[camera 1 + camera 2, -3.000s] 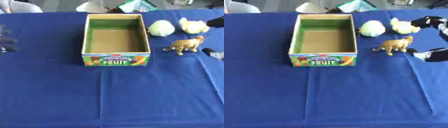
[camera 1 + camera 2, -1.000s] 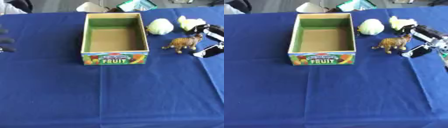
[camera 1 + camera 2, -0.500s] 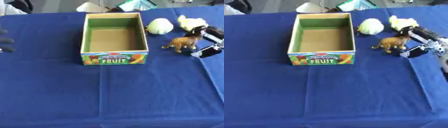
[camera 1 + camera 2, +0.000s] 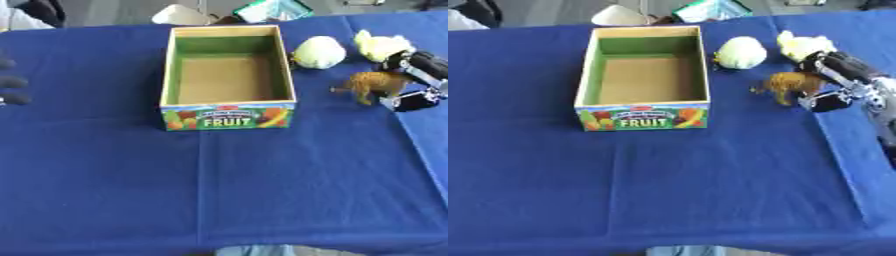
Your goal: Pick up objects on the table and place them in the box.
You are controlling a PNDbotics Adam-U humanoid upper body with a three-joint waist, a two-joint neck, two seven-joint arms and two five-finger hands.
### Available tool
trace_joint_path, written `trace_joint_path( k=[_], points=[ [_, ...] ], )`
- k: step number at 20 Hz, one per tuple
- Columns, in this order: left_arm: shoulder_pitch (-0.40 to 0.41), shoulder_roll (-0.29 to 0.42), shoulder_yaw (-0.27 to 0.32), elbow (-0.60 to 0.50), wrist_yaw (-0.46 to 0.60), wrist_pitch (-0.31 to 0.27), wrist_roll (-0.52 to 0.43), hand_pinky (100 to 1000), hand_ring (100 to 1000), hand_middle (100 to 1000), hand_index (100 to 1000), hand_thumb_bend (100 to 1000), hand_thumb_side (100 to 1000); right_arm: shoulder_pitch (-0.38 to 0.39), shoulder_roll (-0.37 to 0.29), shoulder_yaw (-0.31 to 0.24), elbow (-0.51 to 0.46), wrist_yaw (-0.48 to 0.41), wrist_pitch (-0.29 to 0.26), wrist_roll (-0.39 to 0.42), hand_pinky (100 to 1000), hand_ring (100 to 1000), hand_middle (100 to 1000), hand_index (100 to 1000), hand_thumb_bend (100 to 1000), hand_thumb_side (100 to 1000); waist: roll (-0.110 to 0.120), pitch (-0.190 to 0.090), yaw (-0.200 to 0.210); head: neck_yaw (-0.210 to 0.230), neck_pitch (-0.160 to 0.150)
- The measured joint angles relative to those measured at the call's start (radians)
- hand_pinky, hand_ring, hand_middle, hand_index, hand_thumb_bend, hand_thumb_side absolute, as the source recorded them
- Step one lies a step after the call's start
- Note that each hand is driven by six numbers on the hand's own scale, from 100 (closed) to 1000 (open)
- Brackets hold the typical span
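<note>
Judging from the empty box (image 4: 227,75), nothing has been placed yet. The brown toy animal (image 4: 376,85), right of the box, is bracketed by the right hand (image 4: 842,82), fingers and thumb closed on it. Two pale objects (image 4: 319,52) wait beyond it.

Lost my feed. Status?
Right hand closed around toy animal, gripping it. Left hand idle at left edge. Box empty. Path to it clear.

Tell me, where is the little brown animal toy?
The brown animal toy stands on the blue table right of the fruit box, below the two pale round things, right at the robot's right hand.
</note>
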Motion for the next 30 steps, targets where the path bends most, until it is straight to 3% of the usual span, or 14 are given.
trace_joint_path(
  k=[12,24,30],
  points=[
    [0.000,0.000,-0.004,0.000,0.000,0.000,0.000,541,627,658,777,322,606,-0.009,-0.001,0.002,-0.065,-0.048,0.004,-0.056,624,479,377,503,100,100,-0.001,0.000,0.000,0.000,0.000],
    [0.000,0.000,-0.006,0.000,0.000,0.001,-0.007,541,627,658,777,321,606,-0.153,-0.008,0.053,-0.217,-0.145,-0.013,0.056,627,481,381,441,100,100,-0.016,-0.010,0.008,-0.002,0.001],
    [0.000,0.000,-0.013,0.000,0.001,0.002,-0.014,541,627,658,777,322,606,-0.252,0.054,0.077,-0.215,-0.157,-0.011,0.115,629,483,382,442,100,100,-0.019,-0.012,0.031,-0.014,0.008]
  ],
)
